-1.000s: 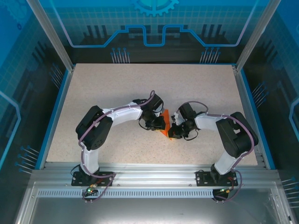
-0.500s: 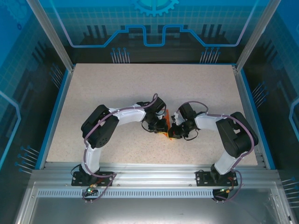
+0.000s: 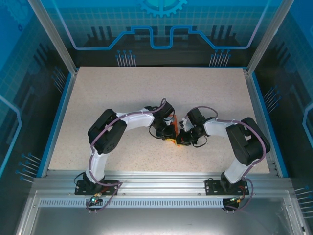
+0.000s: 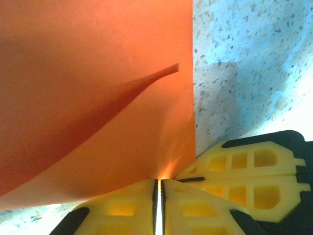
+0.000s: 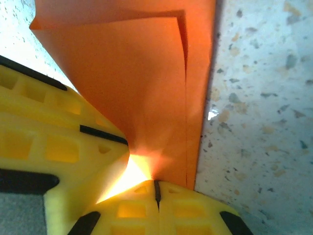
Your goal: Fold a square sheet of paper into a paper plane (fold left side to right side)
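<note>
Since a second ago the left arm has been lowered, bringing the left claw [image 3: 165, 133] closer to the desk. Both are at the paper, the right pinched shut and the left slightly open, mid-frame over the desk [image 3: 122, 93]. It's thin, light and floppy, probably best gripped at the edges. The bowed layers get revealed by the wrist views; from overhead just a sliver is seen.
</note>
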{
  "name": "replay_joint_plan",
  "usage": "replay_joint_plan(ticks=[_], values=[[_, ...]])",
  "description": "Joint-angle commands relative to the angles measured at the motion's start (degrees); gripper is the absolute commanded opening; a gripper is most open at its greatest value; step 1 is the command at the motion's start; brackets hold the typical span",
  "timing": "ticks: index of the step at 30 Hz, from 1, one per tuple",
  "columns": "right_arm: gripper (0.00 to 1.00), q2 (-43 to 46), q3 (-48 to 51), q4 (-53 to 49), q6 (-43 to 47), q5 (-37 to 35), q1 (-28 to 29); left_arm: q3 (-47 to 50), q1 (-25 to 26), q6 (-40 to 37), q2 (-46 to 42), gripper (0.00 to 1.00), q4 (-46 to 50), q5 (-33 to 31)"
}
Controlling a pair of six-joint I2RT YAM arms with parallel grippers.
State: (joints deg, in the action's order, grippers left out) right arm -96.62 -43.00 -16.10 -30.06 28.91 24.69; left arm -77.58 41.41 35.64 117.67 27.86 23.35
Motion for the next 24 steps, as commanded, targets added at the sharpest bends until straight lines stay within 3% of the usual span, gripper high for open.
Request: replay_joint_plan(ticks=[1, 12, 24], values=[[0.0, -3.2, 3.1, -4.4, 0.1, -9.0, -0.2, 2.3, -0.3, -0.8, 3.2, 0.14, 0.2, -3.5], [0.0, -3.5, 2.7, -5.1, 0.5, -9.2, -0.2, 3.4, -3.4, -1.5, 4.0, 0.15, -2.1, -4.3], [0.0, -3.3, 2.8, -6.3, 0.7, -10.4, -0.2, 2.0, -10.7, -7.8, 4.1, 0.15, 3.6, -10.0]])
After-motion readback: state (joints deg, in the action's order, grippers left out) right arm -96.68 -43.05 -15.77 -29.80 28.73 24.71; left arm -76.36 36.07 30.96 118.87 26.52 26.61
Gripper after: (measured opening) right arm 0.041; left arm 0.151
